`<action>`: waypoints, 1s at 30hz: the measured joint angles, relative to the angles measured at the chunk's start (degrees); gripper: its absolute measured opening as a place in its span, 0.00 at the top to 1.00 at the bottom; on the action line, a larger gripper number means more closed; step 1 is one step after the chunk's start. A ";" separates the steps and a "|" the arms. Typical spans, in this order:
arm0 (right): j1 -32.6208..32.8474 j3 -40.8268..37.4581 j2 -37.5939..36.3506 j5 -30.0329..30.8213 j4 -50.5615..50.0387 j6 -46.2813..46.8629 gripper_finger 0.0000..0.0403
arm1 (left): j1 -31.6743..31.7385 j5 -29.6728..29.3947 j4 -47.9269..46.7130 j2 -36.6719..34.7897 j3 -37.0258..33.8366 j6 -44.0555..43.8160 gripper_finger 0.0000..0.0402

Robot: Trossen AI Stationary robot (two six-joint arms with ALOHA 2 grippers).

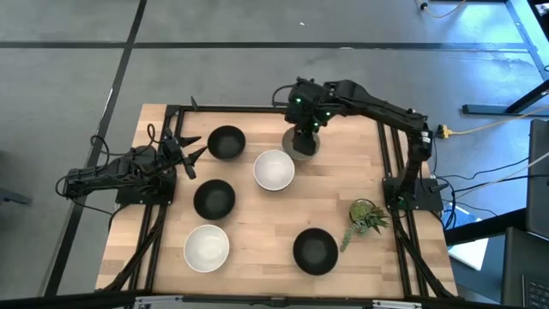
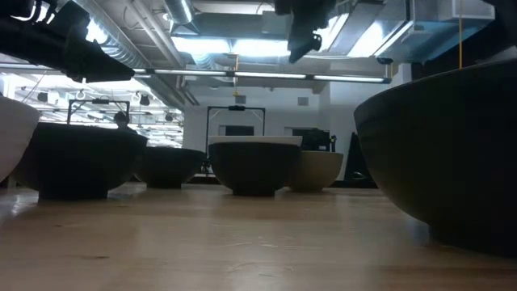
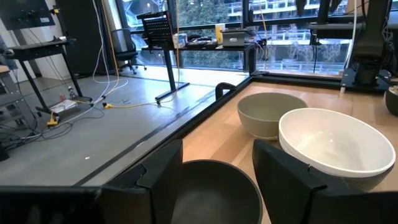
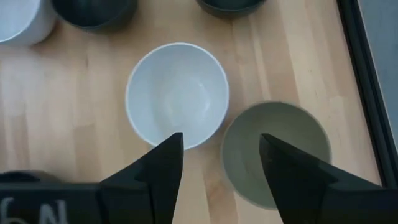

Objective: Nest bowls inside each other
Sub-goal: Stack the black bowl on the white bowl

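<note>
Bowls: upper white one nested in a black one (the rest sit apart) | right gripper (image 1: 302,129): fingers apart, above the grey-green bowl (image 4: 276,152) | left gripper (image 1: 187,146): fingers apart, waiting by a black bowl (image 1: 226,142)

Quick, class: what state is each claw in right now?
Left claw: open, holding nothing, at a black bowl.
Right claw: open, holding nothing, above the grey-green bowl.

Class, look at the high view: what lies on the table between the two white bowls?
One glossy black bowl sits between the upper white bowl and the lower white bowl, roughly on the line joining them. The high view shows this plainly; bare table fills the rest.
</note>
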 joint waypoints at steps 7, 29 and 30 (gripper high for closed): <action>2.36 0.00 -1.81 0.01 -0.47 -1.74 0.48 | 0.00 -0.01 0.00 0.00 0.02 -0.02 0.53; 5.05 -28.94 -14.36 -3.52 17.13 -2.78 0.48 | 0.00 0.02 0.02 -0.02 0.00 -1.73 0.53; 4.86 -31.94 -16.92 -3.56 19.62 -2.03 0.48 | 0.00 0.02 0.02 -0.02 0.00 -1.75 0.53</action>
